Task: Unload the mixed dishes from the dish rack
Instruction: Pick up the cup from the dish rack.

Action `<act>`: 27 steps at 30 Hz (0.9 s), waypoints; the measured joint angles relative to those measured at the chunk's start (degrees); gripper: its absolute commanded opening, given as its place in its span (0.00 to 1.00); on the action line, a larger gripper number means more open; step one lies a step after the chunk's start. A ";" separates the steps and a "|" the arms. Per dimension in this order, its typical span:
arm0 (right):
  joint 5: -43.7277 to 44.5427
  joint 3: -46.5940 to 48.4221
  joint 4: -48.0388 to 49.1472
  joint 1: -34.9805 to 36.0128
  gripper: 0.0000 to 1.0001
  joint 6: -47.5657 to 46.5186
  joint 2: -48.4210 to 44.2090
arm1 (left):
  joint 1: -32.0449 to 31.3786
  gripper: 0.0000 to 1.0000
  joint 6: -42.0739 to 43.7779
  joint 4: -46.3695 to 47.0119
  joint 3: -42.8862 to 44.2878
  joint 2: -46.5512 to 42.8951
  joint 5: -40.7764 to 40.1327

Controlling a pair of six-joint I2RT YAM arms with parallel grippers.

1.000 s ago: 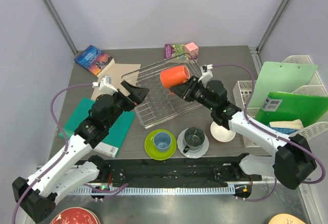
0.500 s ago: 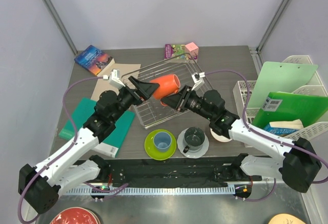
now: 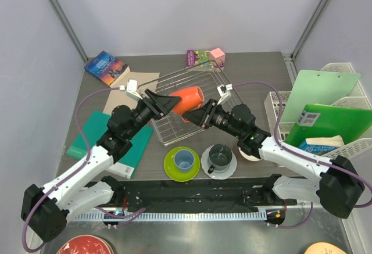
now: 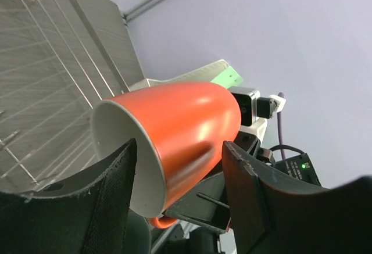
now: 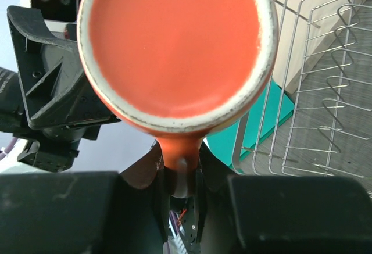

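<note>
The orange mug (image 3: 187, 98) hangs tilted on its side above the wire dish rack (image 3: 210, 80). My right gripper (image 3: 199, 116) is shut on its handle (image 5: 180, 152), and the mug's base (image 5: 177, 42) fills the right wrist view. My left gripper (image 3: 167, 102) is open, with one finger on each side of the mug's wall near its rim. The rack looks empty below it (image 4: 46, 91). The light blue cup (image 3: 183, 160) stands on the lime-green plate (image 3: 169, 170). The dark grey mug (image 3: 220, 156) stands on the pale plate (image 3: 228, 171). The white bowl (image 3: 253, 151) lies under my right arm.
A teal book (image 3: 131, 149) lies left of the rack, and a blue book (image 3: 106, 68) and a pink box (image 3: 216, 53) lie at the back. White lattice baskets with green folders (image 3: 325, 100) stand at the right. A red patterned plate (image 3: 86, 246) and a peach plate (image 3: 325, 248) sit by the near edge.
My right gripper carried the orange mug left and toward the near edge over the rack. My left gripper moved in toward it, and its open fingers now straddle the mug's wall at the rim.
</note>
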 measured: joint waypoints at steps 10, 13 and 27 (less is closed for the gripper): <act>-2.29 -1.33 3.39 -0.31 0.01 4.90 0.74 | 0.02 0.00 -4.70 7.39 -0.74 2.80 5.97; -4.11 -1.42 7.21 -0.37 0.05 8.24 0.28 | 0.09 0.00 -6.36 10.73 -0.74 1.79 7.08; 11.93 4.33 -23.10 0.22 1.00 -8.41 -7.52 | -0.22 0.00 6.38 -19.71 19.54 13.55 5.35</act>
